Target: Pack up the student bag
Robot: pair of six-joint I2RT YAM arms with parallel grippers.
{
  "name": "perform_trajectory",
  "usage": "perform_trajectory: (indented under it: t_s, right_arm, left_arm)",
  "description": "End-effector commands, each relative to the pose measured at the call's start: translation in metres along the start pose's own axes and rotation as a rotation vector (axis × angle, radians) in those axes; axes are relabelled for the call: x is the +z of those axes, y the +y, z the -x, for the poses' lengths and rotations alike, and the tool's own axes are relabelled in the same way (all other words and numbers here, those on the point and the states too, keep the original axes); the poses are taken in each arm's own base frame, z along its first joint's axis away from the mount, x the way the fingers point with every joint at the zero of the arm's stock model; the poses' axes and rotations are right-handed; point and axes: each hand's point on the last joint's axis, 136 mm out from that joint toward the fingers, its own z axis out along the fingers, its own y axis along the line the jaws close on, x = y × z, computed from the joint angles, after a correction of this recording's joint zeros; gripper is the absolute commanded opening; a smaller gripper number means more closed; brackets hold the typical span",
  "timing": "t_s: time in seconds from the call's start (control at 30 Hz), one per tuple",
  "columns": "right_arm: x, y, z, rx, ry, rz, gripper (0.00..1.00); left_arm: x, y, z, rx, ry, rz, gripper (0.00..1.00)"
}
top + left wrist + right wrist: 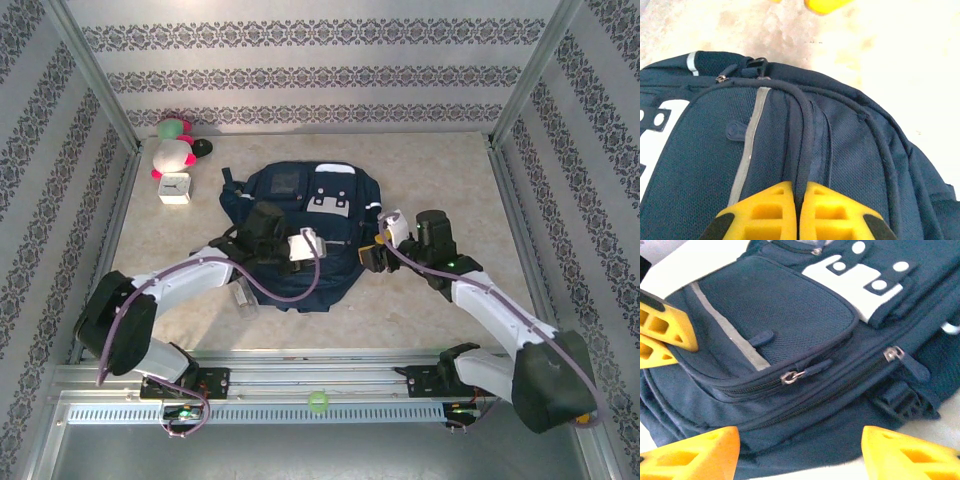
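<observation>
Lying flat, student bag (290, 205), front up; long axis near-to-far

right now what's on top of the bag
The left end effector, shut on a ridge of the bag. Its wrist covers the bag's middle, so whatever lies beneath is hidden.

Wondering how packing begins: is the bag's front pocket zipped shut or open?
Shut, as far as visible: on the student bag, the front pocket shows zipper teeth meeting at the pull, no gap.
</observation>
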Motion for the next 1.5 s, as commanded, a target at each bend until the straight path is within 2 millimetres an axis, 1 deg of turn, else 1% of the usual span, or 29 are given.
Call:
perform_trajectory:
  t_s: [0.0,0.13,0.3,0.47,0.6,0.73,0.83,0.97,1.07,1.13,1.2,1.4,1.47]
  right_arm:
    - [0.014,0.005,0.020,-0.133,-0.046,0.104,0.65]
    - [0.024,0.011,0.023,-0.212,-0.009,0.192,0.65]
    - [0.030,0.014,0.014,-0.395,0.061,0.256,0.59]
    - [0.046,0.017,0.006,-0.479,0.117,0.299,0.59]
    - [0.057,0.017,0.005,-0.523,0.155,0.324,0.58]
    - [0.053,0.034,0.011,-0.544,0.123,0.415,0.57]
    - [0.052,0.040,0.013,-0.548,0.109,0.437,0.55]
    - [0.048,0.047,0.010,-0.537,0.123,0.483,0.48]
    - [0.041,0.053,0.007,-0.521,0.136,0.521,0.43]
    - [0.036,0.057,0.007,-0.509,0.140,0.542,0.37]
    - [0.033,0.058,0.008,-0.496,0.141,0.551,0.32]
    - [0.025,0.050,0.008,-0.484,0.152,0.521,0.34]
    - [0.022,0.047,0.005,-0.496,0.167,0.498,0.39]
  left_arm:
    - [-0.024,0.007,0.026,-0.080,-0.194,-0.002,0.00]
    - [-0.030,0.013,0.025,-0.095,-0.226,0.016,0.00]
    - [-0.037,0.018,0.027,-0.092,-0.254,0.026,0.00]
    - [-0.038,0.017,0.028,-0.095,-0.270,0.016,0.00]
    - [-0.037,0.015,0.028,-0.100,-0.280,0.005,0.00]
    - [-0.035,0.015,0.028,-0.105,-0.286,0.000,0.00]
    - [-0.034,0.014,0.027,-0.108,-0.290,-0.006,0.00]
    - [-0.034,0.015,0.028,-0.111,-0.297,-0.002,0.00]
    - [-0.033,0.015,0.027,-0.115,-0.294,-0.003,0.00]
    - [-0.032,0.016,0.026,-0.115,-0.293,0.001,0.00]
    - [-0.032,0.015,0.025,-0.116,-0.292,0.000,0.00]
    - [-0.032,0.015,0.026,-0.117,-0.293,0.000,0.00]
    - [-0.032,0.015,0.026,-0.115,-0.293,0.002,0.00]
